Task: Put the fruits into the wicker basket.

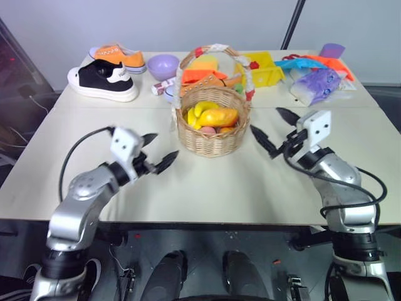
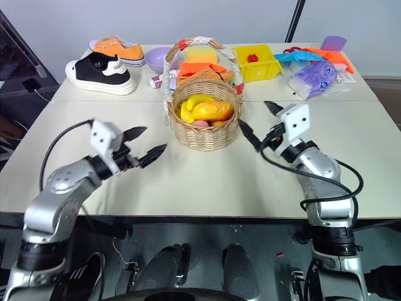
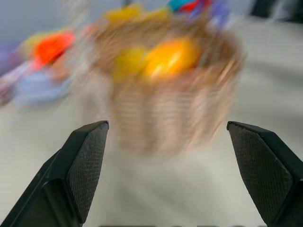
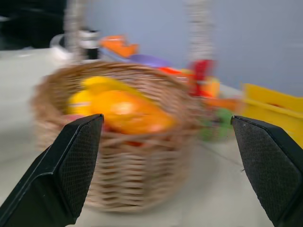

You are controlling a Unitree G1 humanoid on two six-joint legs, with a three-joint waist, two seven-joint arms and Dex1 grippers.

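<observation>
- Left gripper (image 1: 158,150): fingers spread wide, nothing between them, above the table (image 1: 207,188).
- Right gripper (image 1: 274,128): jaws fully apart, empty.
- Wicker basket (image 1: 213,135): between the two grippers, just ahead of both fingertips, touched by neither.
- Mango (image 1: 219,117) and banana (image 1: 202,108): inside the basket, mango uppermost, banana behind it toward the left gripper's side.
- Beyond the basket from both grippers: black sneaker (image 1: 103,80), orange sneaker (image 1: 119,56), lilac bowl (image 1: 163,65), yellow bin (image 1: 264,69).
</observation>
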